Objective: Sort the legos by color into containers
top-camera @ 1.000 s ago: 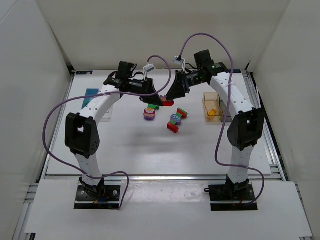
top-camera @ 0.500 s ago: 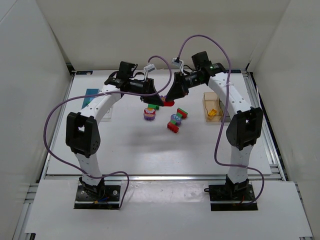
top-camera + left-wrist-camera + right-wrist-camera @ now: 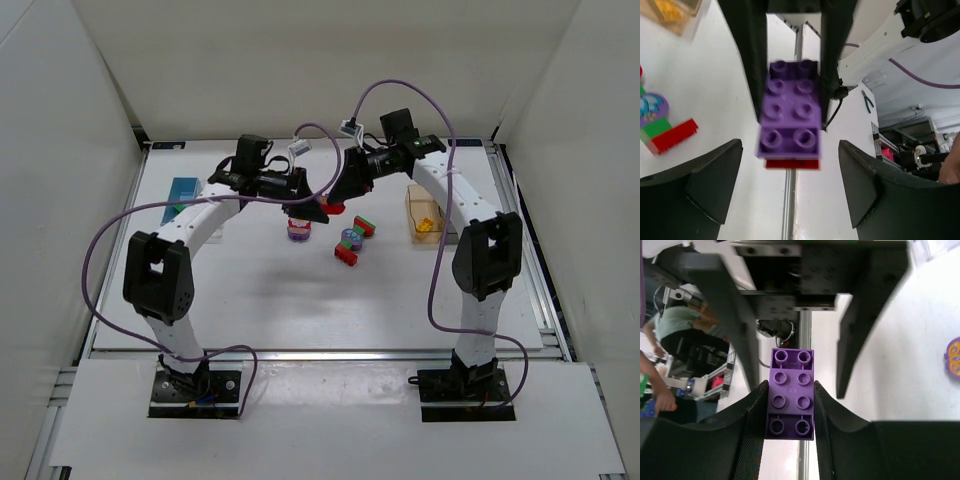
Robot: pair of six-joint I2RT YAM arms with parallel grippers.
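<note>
Top view: the left claw (image 3: 312, 208) and right claw (image 3: 336, 200) meet above the white desk (image 3: 250, 290). Loose legos (image 3: 350, 240) lie nearby, and a translucent amber bin (image 3: 424, 213) stands further right.

Left wrist view: the left claw is spread wide, clear of a glossy, studded purple brick (image 3: 790, 115) joined to a red brick (image 3: 792, 164).

Right wrist view: the right claw clamps the purple brick's long sides.

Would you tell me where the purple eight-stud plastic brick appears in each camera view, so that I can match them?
Top external: not discernible, hidden at the right gripper, upper centre, where only a red piece shows.
Left wrist: purple eight-stud plastic brick at centre frame, studs toward the camera.
Right wrist: lower centre, between that camera's own fingers.
Shared landmark: the right gripper, clamped on the brick in every view.
</note>
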